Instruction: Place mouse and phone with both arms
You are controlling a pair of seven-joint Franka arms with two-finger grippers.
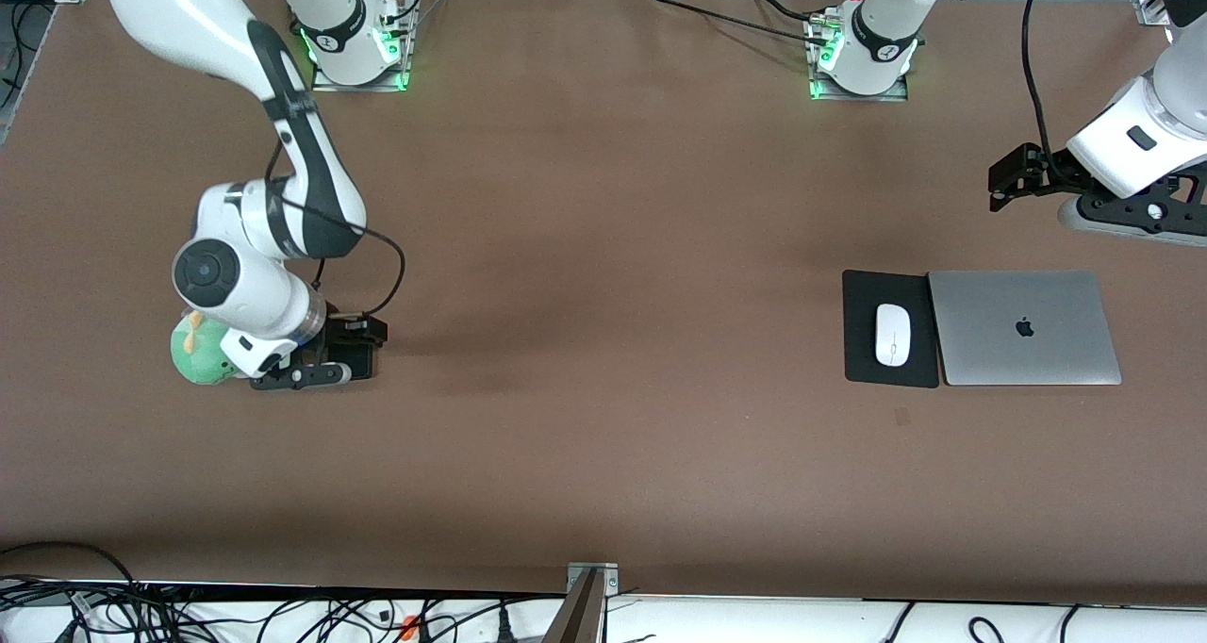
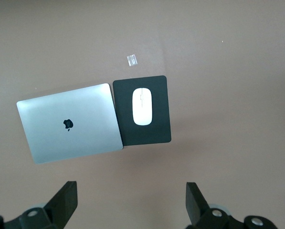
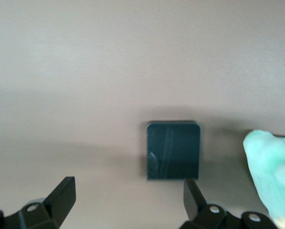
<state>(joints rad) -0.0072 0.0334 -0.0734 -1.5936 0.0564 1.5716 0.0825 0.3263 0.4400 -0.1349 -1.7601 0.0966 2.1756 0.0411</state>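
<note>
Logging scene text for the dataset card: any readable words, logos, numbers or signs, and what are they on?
No readable words or numbers anywhere.
Apple logo, no lettering: on the lid of the closed silver laptop.
Round marks on the collars above both arm bases: too small to read.
The mouse, the mouse pad, the phone and the green plush toy: no markings visible.

The brown table (image 1: 603, 247) carried a black mouse pad (image 1: 863, 360) and a closed silver laptop (image 1: 1025, 328) side by side near the left arm's end. A small clear scrap (image 2: 131, 59) lay near the pad. Near the right arm's end, the black phone (image 3: 173, 150) lay flat beside a green plush toy (image 1: 196, 351).
</note>
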